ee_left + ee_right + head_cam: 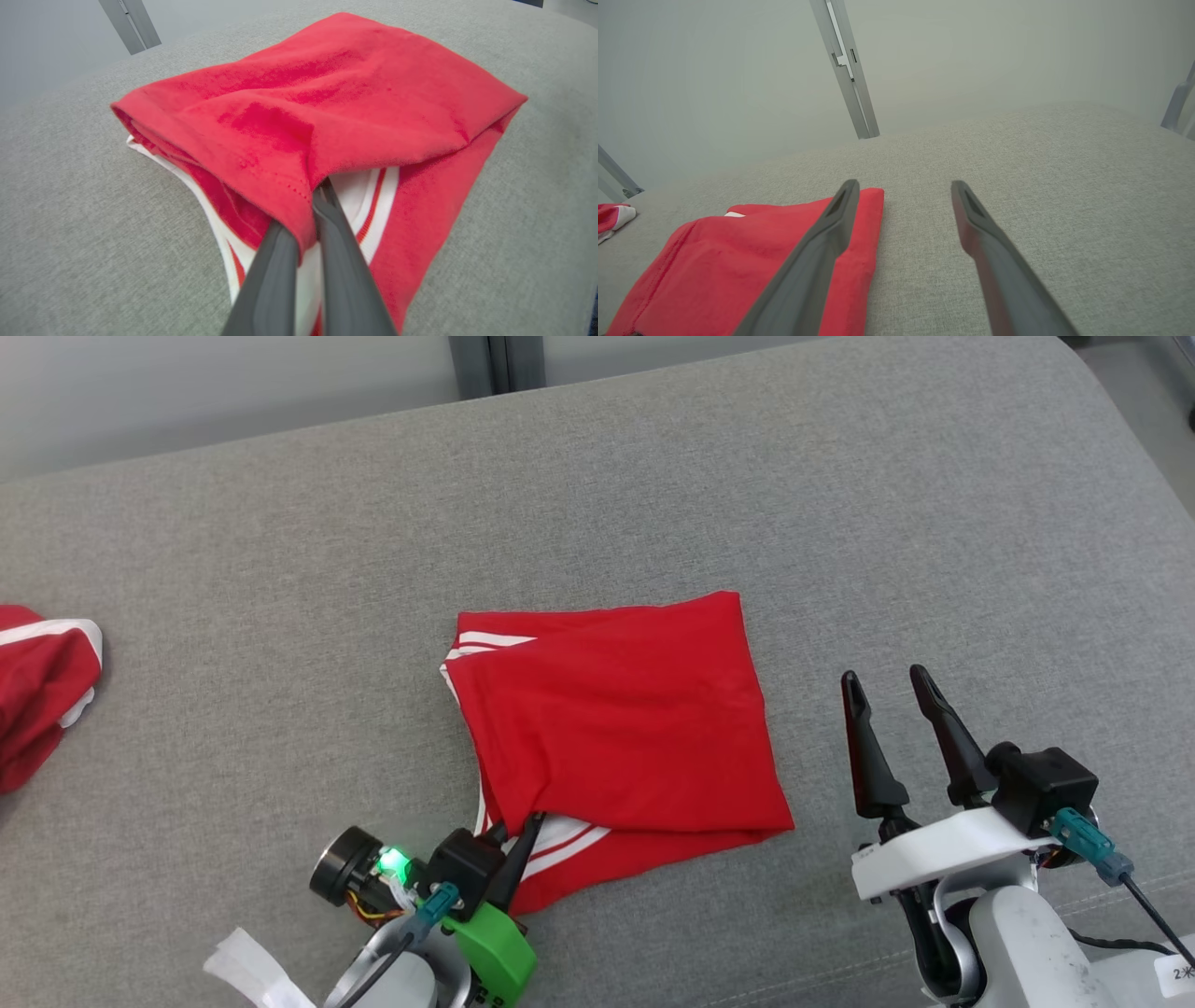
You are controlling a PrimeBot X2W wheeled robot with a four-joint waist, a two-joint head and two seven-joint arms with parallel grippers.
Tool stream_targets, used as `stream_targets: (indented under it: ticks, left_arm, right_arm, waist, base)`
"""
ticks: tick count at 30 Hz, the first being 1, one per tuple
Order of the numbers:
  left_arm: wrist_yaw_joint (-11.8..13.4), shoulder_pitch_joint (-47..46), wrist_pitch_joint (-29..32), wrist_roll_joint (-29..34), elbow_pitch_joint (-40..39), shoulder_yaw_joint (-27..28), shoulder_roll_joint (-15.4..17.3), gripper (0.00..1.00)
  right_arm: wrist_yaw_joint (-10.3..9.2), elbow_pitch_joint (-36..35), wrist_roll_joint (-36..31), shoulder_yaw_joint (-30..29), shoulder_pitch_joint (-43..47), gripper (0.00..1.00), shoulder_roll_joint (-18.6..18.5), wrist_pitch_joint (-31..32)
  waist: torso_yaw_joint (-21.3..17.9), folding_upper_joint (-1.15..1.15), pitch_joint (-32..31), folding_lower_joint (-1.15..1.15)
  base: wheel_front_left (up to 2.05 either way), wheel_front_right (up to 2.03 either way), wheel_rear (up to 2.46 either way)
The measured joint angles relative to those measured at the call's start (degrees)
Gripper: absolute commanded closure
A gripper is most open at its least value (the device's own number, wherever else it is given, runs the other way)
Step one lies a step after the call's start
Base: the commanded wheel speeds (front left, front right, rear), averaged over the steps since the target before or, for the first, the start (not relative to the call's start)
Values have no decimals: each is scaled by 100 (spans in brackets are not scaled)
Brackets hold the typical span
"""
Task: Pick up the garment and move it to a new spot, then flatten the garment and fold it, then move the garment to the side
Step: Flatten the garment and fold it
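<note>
Left jaws: closed tight on a pinch of red cloth. The left gripper (520, 829) sits low at the garment's near-left corner, with the top layer's hem bunched between its fingers (280, 261).
Right jaws: spread wide, holding nothing. The right gripper (885, 678) hangs over bare cushion just to the right of the garment, not touching it.
Garment (616, 719): red with white stripes (560, 840), lying in the middle of the grey cushion (280, 523) and doubled over into a rough rectangle. The layers do not quite line up; a striped under-layer peeks out at the near edge and again at the far-left corner.
Flattening and fold: these look largely done, since the cloth lies flat and at least one fold is in place.
Move to the side: not yet done, as the garment sits in the centre. The pinch at the corner reads as the start of either this move or one more fold; I cannot tell which.
Grip risk: only the top layer seems caught, so a pull may peel the fold open.
Second red piece (37, 691): bunched at the cushion's far left edge, well apart from the garment, and probably where the side pile is.
Metal post (495, 359): upright beyond the cushion's back edge, clear of everything.
</note>
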Motion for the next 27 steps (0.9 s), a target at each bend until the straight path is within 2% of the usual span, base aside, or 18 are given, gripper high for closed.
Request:
stream_targets:
  ticks: [8, 9, 10, 11, 18, 27]
  left_arm:
    - [0, 308, 1, -47, -210, -33, 193, 100]
    - [0, 338, 0, -58, -197, -89, 197, 89]
    - [0, 345, 0, -71, -181, -125, 196, 49]
    - [0, 344, 0, -71, -176, -143, 196, 0]
    - [60, 429, 0, -133, -616, 29, 163, 0]
    - [396, 1084, 0, -314, -1658, 797, 420, 0]
  right_arm:
    - [0, 70, -52, -69, 14, 0, 0, 0]
    - [0, 85, -54, -74, 14, 0, 1, 0]
    - [0, 99, -54, -77, 14, 0, 1, 0]
    - [0, 108, -54, -78, 14, 0, 1, 0]
    - [0, 186, -62, -113, 52, 0, 2, 0]
    - [0, 193, -111, -303, 175, 0, 2, 0]
  waist:
    - [100, 0, -37, 0]
    - [109, 0, -39, 0]
    - [117, 0, -43, 0]
    - [122, 0, -48, 0]
    - [164, 0, -157, 0]
    - [386, 0, -305, 0]
  base:
    - [0, 0, 0]
    - [0, 0, 0]
    - [0, 0, 0]
    - [0, 0, 0]
    - [0, 0, 0]
    - [0, 0, 0]
